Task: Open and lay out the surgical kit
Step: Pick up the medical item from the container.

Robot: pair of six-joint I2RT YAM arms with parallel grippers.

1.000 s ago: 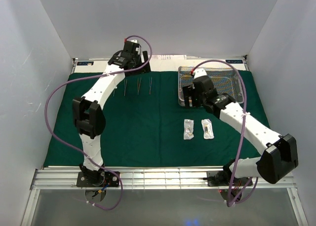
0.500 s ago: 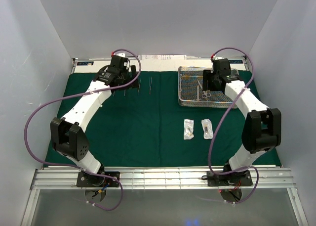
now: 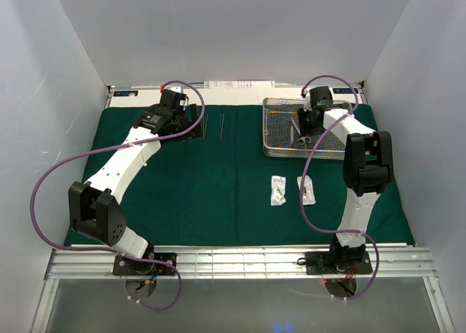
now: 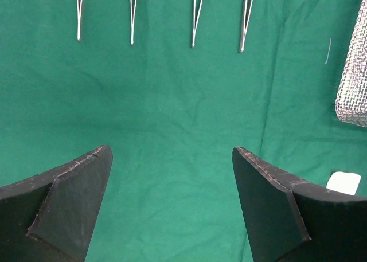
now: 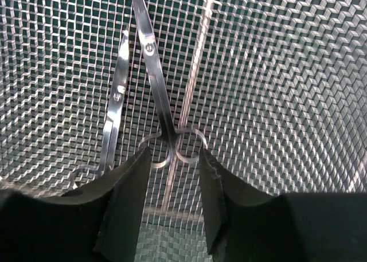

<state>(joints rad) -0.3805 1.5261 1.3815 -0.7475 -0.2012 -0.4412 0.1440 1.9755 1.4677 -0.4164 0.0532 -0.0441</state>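
Note:
The dark green drape lies spread flat. The silver wire-mesh tray stands on it at the back right. My right gripper is down inside the tray. In the right wrist view its fingers are just over both ring handles of the scissors, which lie on the mesh. A second slim instrument lies just to their left. My left gripper is open and empty over bare drape. Several slim instruments lie in a row ahead of it. Two clear packets lie in front of the tray.
White walls close in the back and both sides. The tray's corner and a packet's edge show at the right of the left wrist view. A metal rail runs along the near edge.
My right arm has moved a little right from the tray's near-left side and lowered the gripper over the scissors' handles. My left gripper has drawn back a little to the left of the laid-out instruments.

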